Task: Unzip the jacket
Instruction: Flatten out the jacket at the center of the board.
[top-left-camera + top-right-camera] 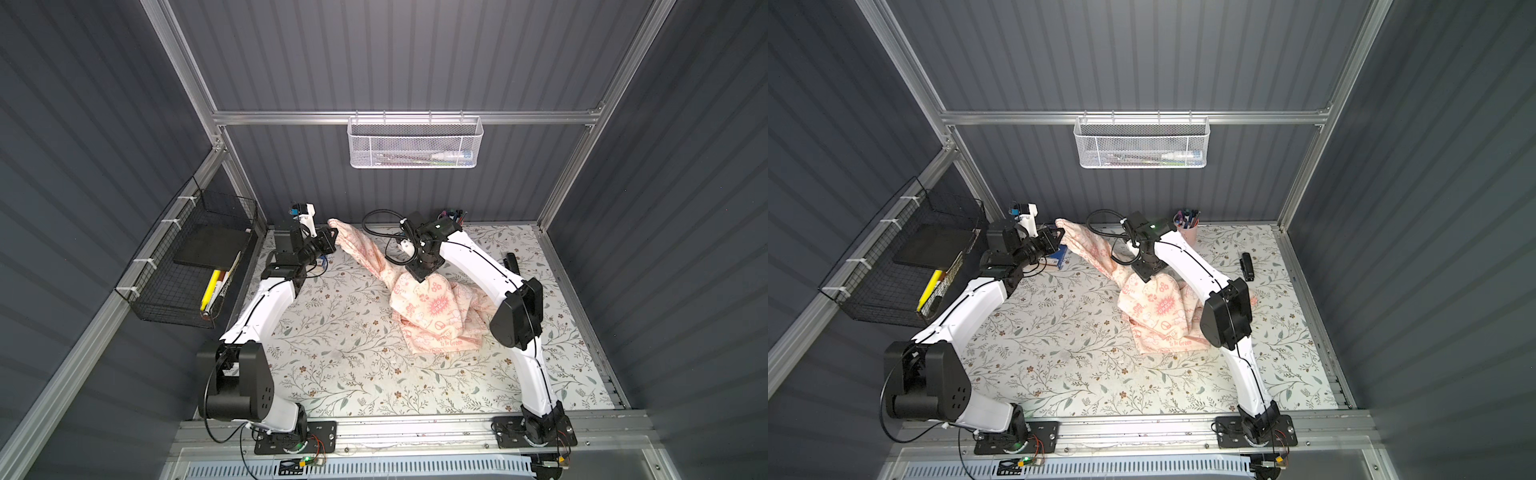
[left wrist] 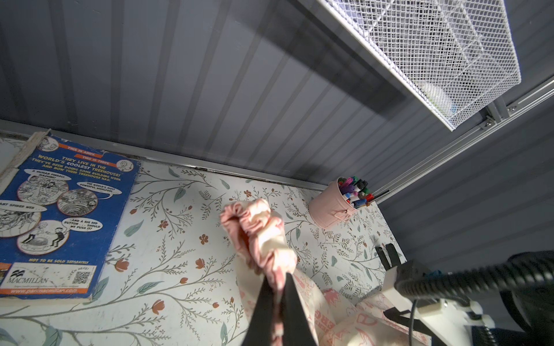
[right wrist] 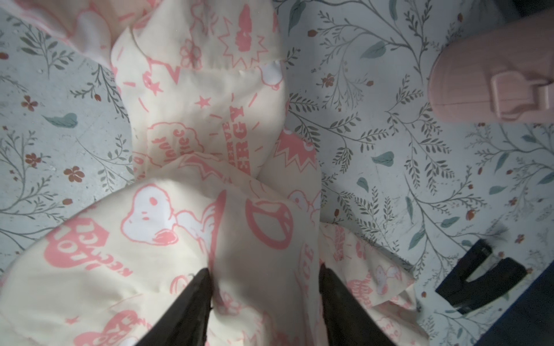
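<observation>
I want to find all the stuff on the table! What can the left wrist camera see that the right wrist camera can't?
Only the left wrist view shows the blue book, the white mesh basket, the coloured pens, and the left pincer pinching the jacket by a frilly cuff. Only the right wrist view shows the right pincer, fingers apart over the fabric, and the pink dog print. Both show the jacket, the pink cup, the black stapler and the flowery table.

A crumpled, pink-printed cream fabric jacket (image 1: 440,316) lies on the floral-patterned bench (image 1: 353,374), the right gripper (image 1: 424,274) down on it. The left gripper (image 1: 333,237) holds one sleeve (image 1: 357,247) (stretched taut).
</observation>
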`<state>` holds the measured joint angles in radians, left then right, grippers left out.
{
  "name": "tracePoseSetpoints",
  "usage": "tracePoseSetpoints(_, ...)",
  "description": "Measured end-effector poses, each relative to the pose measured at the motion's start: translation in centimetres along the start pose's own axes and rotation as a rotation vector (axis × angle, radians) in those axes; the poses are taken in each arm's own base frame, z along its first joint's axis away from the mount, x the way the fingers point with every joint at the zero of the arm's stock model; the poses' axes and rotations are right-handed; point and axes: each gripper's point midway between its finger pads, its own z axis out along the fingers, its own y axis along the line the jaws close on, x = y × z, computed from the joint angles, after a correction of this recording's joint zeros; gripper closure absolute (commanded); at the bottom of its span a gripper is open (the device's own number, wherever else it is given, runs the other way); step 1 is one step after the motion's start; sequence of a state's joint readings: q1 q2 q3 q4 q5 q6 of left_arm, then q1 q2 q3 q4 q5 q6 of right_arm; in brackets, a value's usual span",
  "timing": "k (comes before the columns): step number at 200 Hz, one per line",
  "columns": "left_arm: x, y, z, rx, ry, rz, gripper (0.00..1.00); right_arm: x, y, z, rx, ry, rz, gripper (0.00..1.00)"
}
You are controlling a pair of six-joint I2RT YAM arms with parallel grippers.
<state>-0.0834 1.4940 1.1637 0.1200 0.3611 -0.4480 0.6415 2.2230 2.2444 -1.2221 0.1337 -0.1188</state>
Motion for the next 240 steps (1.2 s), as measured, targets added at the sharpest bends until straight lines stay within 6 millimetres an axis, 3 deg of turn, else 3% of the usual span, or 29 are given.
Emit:
tracePoseSetpoints(32,0.0,0.0,0.0,0.000,0.000,0.000,1.00,0.0,0.3,0.0,-0.015,-0.002,0.003,0.30)
tracePoseSetpoints(56,0.1,0.0,0.0,-0.001,0.003,-0.001,1.00,0.0,0.3,0.2,-0.014,0.002,0.002,0.31)
tracePoseSetpoints(87,0.2,0.1,0.0,-0.005,0.009,-0.002,1.00,0.2,0.3,1.1,-0.013,0.022,-0.003,0.45)
tracePoseSetpoints(112,0.3,0.2,0.0,-0.007,0.012,-0.003,1.00,0.4,0.5,2.0,-0.013,0.041,-0.003,0.74)
tracePoseSetpoints(140,0.2,0.0,-0.3,-0.008,0.011,-0.004,1.00,0.3,0.3,1.9,-0.002,0.038,0.011,1.00)
tracePoseSetpoints(157,0.0,-0.2,-0.6,-0.012,0.005,-0.002,1.00,-0.1,-0.1,1.1,0.014,0.009,0.030,1.00)
tracePoseSetpoints(177,-0.4,0.1,-0.9,-0.043,0.002,-0.007,1.00,-1.5,-1.0,-1.6,0.045,-0.084,0.047,1.00)
tracePoseSetpoints(197,-2.1,0.0,-1.4,-0.085,-0.021,-0.006,1.00,-3.0,-2.4,-7.0,0.086,-0.240,0.069,1.00)
tracePoseSetpoints(240,-11.0,-2.1,-4.7,-0.169,-0.196,0.031,1.00,-5.3,-7.4,-20.7,0.171,-0.649,0.203,1.00)
